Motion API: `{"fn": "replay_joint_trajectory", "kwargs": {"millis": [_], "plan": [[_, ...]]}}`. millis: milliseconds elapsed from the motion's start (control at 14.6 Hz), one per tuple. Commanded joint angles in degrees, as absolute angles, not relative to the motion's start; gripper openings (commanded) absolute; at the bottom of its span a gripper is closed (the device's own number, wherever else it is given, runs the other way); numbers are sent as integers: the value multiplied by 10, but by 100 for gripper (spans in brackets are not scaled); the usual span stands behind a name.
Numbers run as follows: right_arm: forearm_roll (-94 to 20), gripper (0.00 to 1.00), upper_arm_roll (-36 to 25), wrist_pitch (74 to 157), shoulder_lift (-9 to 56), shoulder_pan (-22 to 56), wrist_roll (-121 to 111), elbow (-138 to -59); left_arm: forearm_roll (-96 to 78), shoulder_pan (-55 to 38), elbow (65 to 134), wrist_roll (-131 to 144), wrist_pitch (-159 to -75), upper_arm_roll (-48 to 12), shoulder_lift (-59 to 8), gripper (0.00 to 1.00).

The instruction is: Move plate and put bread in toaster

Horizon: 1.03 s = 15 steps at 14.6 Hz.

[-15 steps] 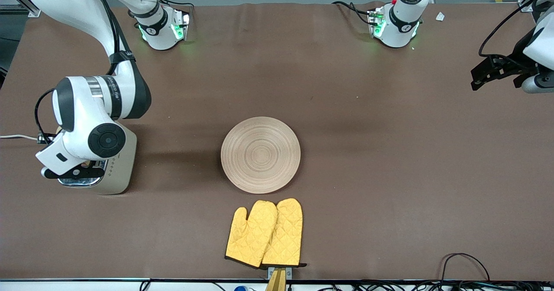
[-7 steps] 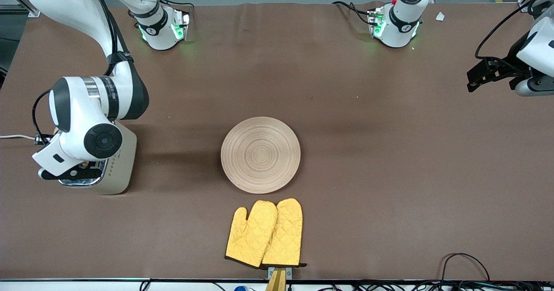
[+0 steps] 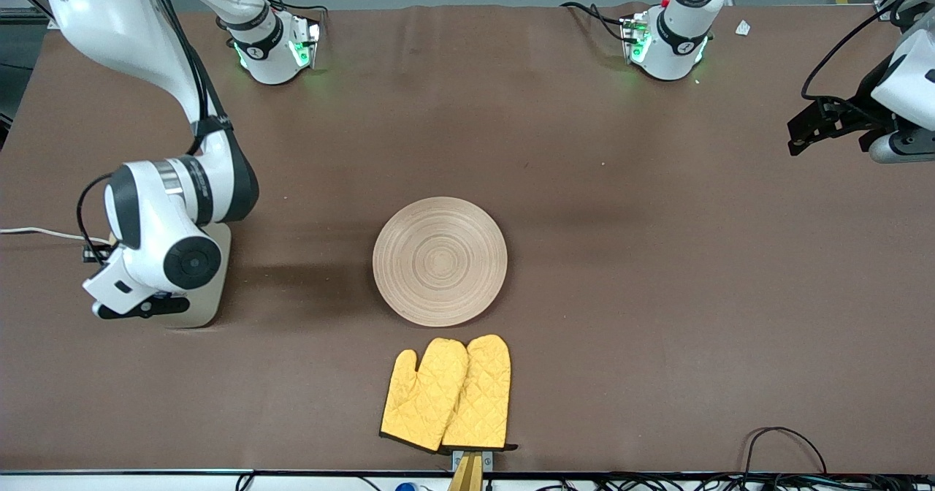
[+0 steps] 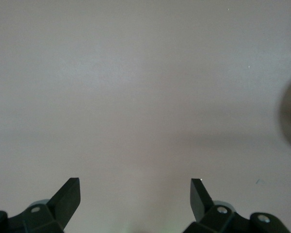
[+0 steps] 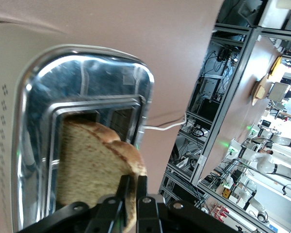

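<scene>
- Two Franka arms at a brown-covered table [image 3: 584, 184]; front view unless noted.
- Right gripper [image 5: 131, 191] — at the lower left of the frame, hidden there by its own white wrist, directly over the boxy cream-beige toaster with a shiny chrome top [image 3: 208, 294]. In the right wrist view its fingers are pressed close together, pinching the upper edge of the brown wholegrain bread slice with a darker crust [image 5: 94, 167].
- Bread: upright over the chrome top [image 5: 82, 92], its lower part at the mouth of a slot.
- White cord [image 3: 36, 232]: runs from the toaster to the frame's left edge.
- Left gripper [image 4: 135, 196] — at the right edge, upper part of the frame, above bare table; fingers spread wide, holding nothing; this arm waits.
- Round light-wood plate with concentric ring grain [image 3: 440, 261]: centre of the frame, bare.
- Pair of yellow quilted oven mitts [image 3: 447, 392]: just below the plate, not touching it.
</scene>
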<state>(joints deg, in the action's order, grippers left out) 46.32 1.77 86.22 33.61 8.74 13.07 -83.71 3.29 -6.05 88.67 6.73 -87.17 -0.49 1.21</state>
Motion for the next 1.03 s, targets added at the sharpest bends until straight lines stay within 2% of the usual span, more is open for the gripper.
{"fn": "replay_joint_trajectory", "kwargs": {"millis": [0, 412, 549, 824, 961], "plan": [[467, 100, 30, 861, 349, 85, 133, -813, 26, -58, 882, 62, -864, -5, 12, 100], [441, 100, 54, 828, 269, 96, 125, -727, 26, -61, 882, 62, -864, -5, 11, 100], [351, 100, 53, 827, 244, 89, 126, -695, 26, -62, 882, 62, -864, -5, 11, 100], [181, 100, 47, 852, 165, 55, 126, -693, 26, -61, 882, 62, -864, -5, 11, 100], [89, 100, 45, 900, 107, 10, 121, -755, 26, -61, 882, 62, -864, -5, 11, 100]]}}
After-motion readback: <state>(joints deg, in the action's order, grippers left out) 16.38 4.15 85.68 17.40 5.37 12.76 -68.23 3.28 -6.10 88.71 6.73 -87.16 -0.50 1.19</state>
